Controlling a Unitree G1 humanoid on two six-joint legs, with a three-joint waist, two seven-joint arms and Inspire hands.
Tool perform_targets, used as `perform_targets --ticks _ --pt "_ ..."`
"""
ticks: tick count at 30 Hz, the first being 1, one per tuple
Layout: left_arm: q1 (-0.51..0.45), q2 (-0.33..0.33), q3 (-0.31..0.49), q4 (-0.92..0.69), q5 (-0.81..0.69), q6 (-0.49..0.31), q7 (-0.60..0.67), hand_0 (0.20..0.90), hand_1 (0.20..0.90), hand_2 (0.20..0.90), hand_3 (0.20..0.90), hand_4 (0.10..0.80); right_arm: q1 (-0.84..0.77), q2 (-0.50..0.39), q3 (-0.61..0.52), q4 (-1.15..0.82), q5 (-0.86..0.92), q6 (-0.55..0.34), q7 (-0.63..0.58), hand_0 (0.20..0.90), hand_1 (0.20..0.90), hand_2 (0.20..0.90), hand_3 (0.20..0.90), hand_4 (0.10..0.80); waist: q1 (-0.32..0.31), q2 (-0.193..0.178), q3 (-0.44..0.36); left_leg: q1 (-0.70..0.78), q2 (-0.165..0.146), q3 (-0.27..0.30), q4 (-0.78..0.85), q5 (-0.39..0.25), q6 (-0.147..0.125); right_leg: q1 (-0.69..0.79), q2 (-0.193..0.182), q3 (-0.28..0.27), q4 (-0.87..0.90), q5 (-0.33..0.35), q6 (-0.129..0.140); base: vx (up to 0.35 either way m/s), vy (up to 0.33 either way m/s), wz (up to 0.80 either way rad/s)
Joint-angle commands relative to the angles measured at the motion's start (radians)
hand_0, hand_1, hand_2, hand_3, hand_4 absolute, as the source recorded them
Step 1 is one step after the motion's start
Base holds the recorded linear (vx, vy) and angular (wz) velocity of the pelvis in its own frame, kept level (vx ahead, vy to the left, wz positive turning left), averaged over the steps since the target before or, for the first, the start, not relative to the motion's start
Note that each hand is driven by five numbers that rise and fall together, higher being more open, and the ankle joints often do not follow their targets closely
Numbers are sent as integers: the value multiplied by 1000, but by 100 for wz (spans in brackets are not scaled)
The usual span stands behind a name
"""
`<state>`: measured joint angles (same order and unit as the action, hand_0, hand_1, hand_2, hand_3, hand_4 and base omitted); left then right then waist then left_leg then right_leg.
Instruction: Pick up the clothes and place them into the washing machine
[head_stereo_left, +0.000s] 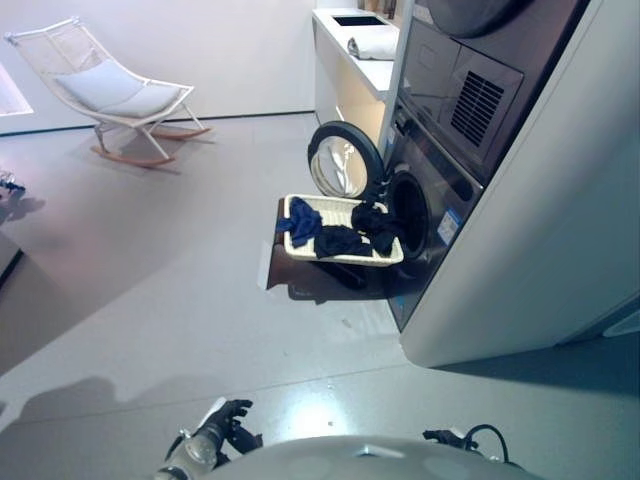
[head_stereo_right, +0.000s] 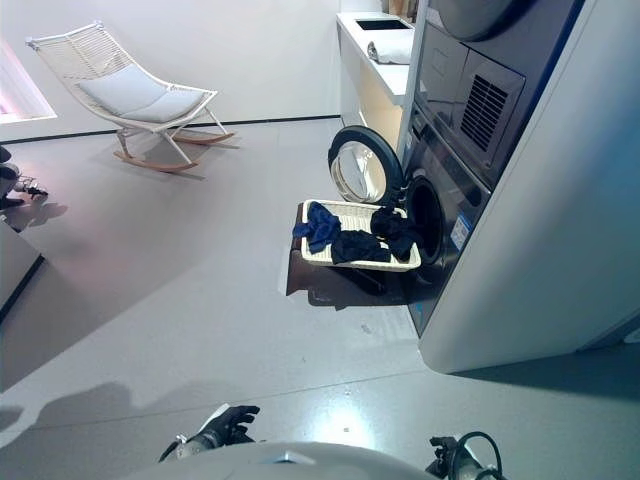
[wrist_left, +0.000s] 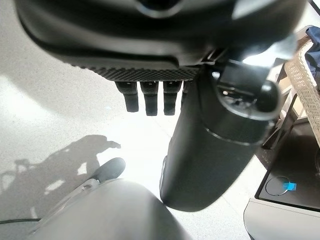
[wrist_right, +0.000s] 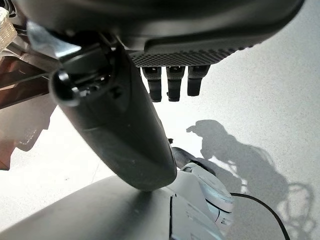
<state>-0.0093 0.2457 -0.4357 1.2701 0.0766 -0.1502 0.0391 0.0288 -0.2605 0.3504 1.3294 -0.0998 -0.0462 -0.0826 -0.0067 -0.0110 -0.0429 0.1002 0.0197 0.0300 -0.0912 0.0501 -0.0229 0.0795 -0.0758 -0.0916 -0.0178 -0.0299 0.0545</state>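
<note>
Both hands hang low and well apart from the work — the left hand (wrist_left: 150, 95) and right hand (wrist_right: 170, 82) show straight, released fingers holding nothing. The clothes (head_stereo_left: 340, 232), dark blue and black, lie in the white basket (head_stereo_left: 300, 247) just before the washing machine (head_stereo_left: 440, 190), whose door (head_stereo_left: 342, 160) stands open. The likely slip: a garment draped over the basket's rim could snag or drop to the floor as it is lifted

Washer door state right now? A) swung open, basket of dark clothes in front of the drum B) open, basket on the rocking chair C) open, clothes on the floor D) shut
A: the round door stands swung open on the washing machine, and the white basket with dark clothes sits just before the drum opening.
</note>
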Motion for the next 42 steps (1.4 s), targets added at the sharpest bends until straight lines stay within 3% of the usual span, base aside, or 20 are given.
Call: perform_targets --ticks 1,21,33,38,40,42 --pt "-36 -22 17 36 -19 -10 -20 900 900 900 900 800 -61 23 25 52 -11 -26 6 900 900 900 900 800 11 -2 8 0 -47 36 35 -82 45 -34 8 24 87 -7 41 0 0 0" --pt "-34 -34 29 87 9 22 -16 900 900 900 900 800 -56 28 31 51 -14 -21 25 900 900 900 900 800 11 -9 8 3 -31 30 23 -68 31 -21 24 18 65 -6 30 -1 -10 0" --pt "-44 -25 40 90 -2 35 -1 900 900 900 900 800 -54 26 38 37 4 -25 22 900 900 900 900 800 10 -27 43 -40 3 8 75 -65 10 -40 63 22 70 -20 -4 -2 -90 1" --pt "-62 -27 61 60 -43 27 31 900 900 900 900 800 -68 9 40 37 12 -26 13 900 900 900 900 800 22 -28 85 -133 -18 -42 181 -67 12 -77 74 30 103 -33 -26 -35 -101 2" --pt "-85 -24 51 54 -56 23 38 900 900 900 900 800 -86 -5 41 38 14 -24 1 900 900 900 900 800 35 -34 131 -242 -41 -73 283 -13 -6 -97 59 14 123 -34 -35 -142 -48 35" --pt "-101 -17 60 55 -73 20 45 900 900 900 900 800 -106 -14 33 43 25 -25 -12 900 900 900 900 800 38 -36 136 -336 -51 -80 279 -3 -9 -108 45 -8 130 -40 -32 76 -16 50"
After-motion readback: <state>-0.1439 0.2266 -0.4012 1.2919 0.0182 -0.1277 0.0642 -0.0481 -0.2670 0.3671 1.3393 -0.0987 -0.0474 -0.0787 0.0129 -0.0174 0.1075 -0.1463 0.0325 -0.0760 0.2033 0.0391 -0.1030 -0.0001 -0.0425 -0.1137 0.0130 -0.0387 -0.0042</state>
